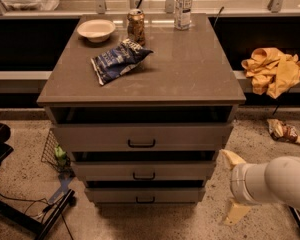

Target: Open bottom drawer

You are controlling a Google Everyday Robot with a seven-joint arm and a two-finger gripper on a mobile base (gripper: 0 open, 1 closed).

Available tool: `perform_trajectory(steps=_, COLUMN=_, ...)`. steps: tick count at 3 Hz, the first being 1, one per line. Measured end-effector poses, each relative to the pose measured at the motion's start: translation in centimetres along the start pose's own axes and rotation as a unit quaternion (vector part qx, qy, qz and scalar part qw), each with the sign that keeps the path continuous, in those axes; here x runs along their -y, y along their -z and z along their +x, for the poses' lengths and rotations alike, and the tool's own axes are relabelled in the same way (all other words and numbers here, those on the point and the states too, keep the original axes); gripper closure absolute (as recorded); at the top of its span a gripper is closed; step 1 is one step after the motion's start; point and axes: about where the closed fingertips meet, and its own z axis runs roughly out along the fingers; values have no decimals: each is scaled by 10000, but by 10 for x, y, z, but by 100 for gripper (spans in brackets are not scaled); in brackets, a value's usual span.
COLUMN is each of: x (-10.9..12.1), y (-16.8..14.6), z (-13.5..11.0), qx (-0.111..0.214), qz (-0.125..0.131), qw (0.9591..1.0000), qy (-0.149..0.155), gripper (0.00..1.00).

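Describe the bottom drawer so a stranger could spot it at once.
Find the grey-brown cabinet with three stacked drawers. The bottom drawer is the lowest, just above the floor, under the middle drawer with the same black handle and slimmer than the top drawer. The gripper hangs right of it, jaws open.
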Motion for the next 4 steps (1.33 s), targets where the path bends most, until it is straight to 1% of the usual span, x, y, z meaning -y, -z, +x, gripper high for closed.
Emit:
perform_trajectory(steps=1, x=23, y=0, z=-1, qx=20, qz=456, qw=9989, qy=71, gripper=0)
perform_trajectory(steps=2, x=23, y=1, z=-2, qx=24, qz=447, qw=9990, qy=62, gripper=0)
perform_trajectory(steps=3, x=8, y=-19, z=-6, qx=72, qz=493, qw=9987, qy=60, gripper=0)
perform_trajectory(steps=4, x=-35, y=-58, z=1, qx=106, qz=470, qw=9988, qy=87, gripper=0)
